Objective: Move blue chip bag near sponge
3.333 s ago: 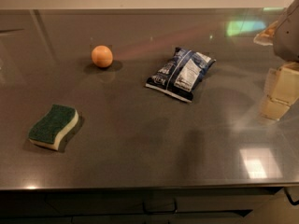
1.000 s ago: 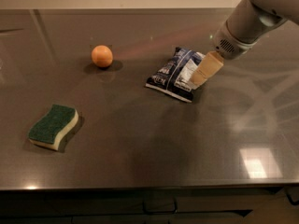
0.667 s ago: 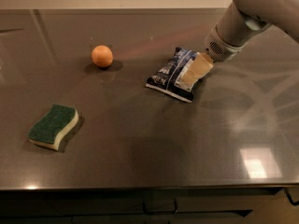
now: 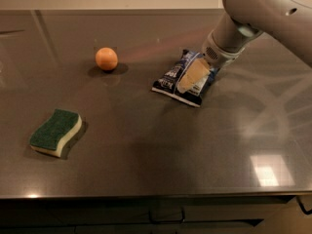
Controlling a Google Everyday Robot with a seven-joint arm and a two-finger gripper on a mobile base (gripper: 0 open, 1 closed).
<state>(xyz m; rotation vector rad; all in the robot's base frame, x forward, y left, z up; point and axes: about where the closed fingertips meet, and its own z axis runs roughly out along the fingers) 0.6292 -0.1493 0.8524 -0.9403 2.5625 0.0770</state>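
Note:
The blue chip bag (image 4: 181, 77) lies flat on the dark grey counter, right of centre. My gripper (image 4: 193, 75) reaches down from the upper right and sits over the bag's middle, covering part of its label. The sponge (image 4: 55, 132), green on top with a pale base, lies at the left front of the counter, far from the bag.
An orange ball (image 4: 106, 59) sits at the back left, between the sponge and the bag. My grey arm (image 4: 253, 13) crosses the upper right corner. The counter's front edge (image 4: 156, 195) runs along the bottom.
My gripper has come in from the right and moved left and down over the chip bag. The bag, sponge and ball have not moved.

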